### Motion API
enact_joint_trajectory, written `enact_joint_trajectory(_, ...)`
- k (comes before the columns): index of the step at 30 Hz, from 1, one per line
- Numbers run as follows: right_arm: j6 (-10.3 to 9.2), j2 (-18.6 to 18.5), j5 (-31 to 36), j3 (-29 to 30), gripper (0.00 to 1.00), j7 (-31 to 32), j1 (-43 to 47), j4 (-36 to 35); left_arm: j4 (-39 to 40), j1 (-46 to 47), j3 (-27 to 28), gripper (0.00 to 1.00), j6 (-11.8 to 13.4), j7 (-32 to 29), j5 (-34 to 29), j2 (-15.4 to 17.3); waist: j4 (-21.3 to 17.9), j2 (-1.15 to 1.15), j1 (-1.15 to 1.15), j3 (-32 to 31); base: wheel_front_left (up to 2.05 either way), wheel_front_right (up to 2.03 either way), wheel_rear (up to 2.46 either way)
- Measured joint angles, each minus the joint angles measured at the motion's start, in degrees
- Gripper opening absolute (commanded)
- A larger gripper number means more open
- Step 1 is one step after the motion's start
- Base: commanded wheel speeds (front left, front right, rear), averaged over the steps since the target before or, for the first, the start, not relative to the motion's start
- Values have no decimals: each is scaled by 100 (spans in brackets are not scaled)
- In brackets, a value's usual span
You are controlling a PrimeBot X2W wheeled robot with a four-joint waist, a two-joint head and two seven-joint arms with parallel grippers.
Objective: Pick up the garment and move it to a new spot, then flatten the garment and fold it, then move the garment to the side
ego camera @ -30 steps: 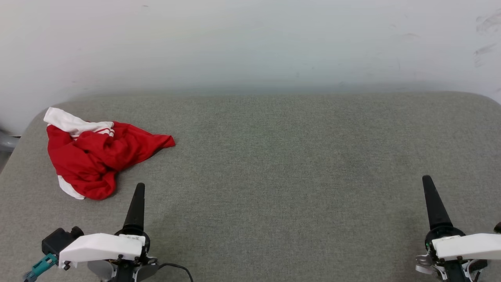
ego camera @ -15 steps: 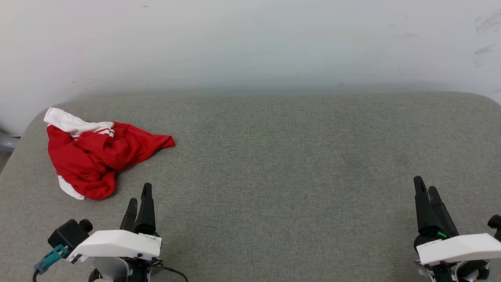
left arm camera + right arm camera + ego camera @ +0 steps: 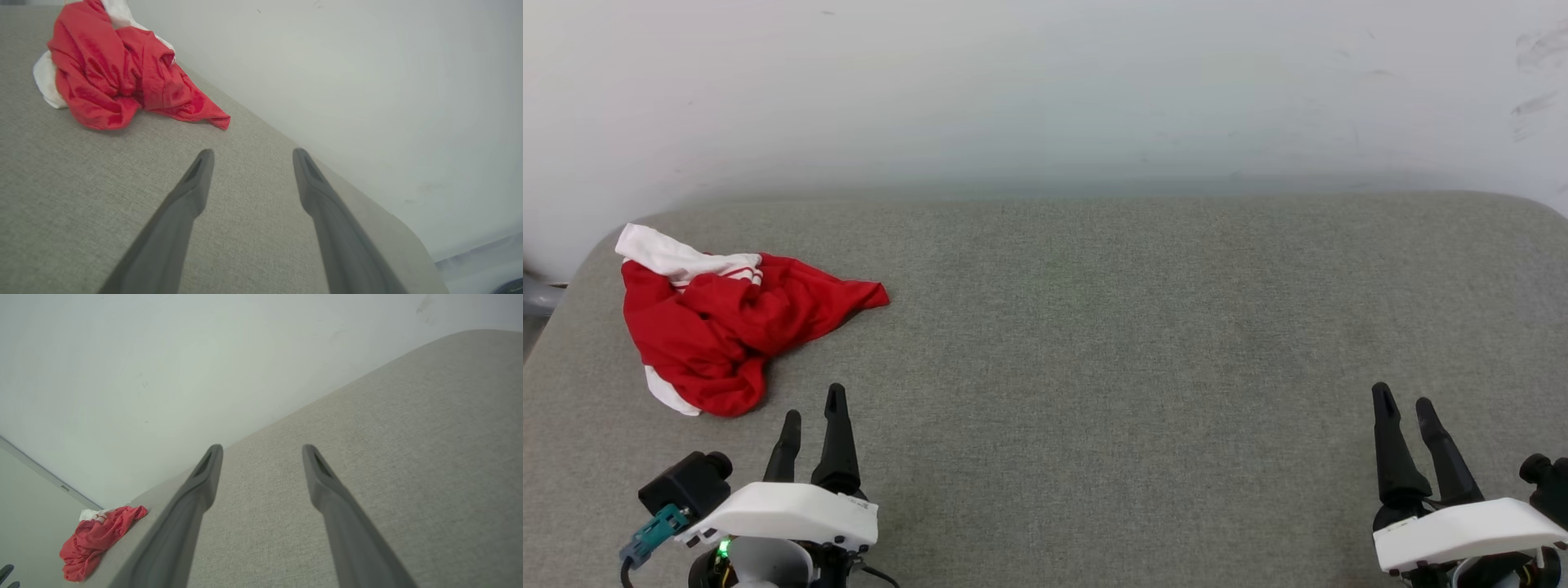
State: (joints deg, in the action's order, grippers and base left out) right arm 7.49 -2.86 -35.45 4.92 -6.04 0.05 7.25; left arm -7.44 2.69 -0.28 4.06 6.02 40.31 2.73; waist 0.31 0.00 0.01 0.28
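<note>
One crumpled red-and-white garment [image 3: 715, 331]

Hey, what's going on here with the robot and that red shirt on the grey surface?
Nothing is being handled yet. The garment, a red T-shirt with white sleeves, lies crumpled in a heap near the far left corner of the grey padded surface. The left gripper hovers open a little nearer the robot than the heap, touching nothing. The right gripper is open too, far off on the right side with nothing between its fingers. The pick-up has not started.
</note>
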Motion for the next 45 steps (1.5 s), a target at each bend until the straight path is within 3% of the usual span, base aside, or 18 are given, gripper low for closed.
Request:
enact_joint_trajectory(29,1,-1,1991,-31,100,-428,132,-182,178,-121,-214,100,201,428,-1978,2,27,0,-1,-4,0,0,0)
enact_joint_trajectory(45,1,-2,2744,-42,100,-625,214,-371,296,-166,-298,100,166,634,-2732,5,33,0,-1,-14,0,0,0)
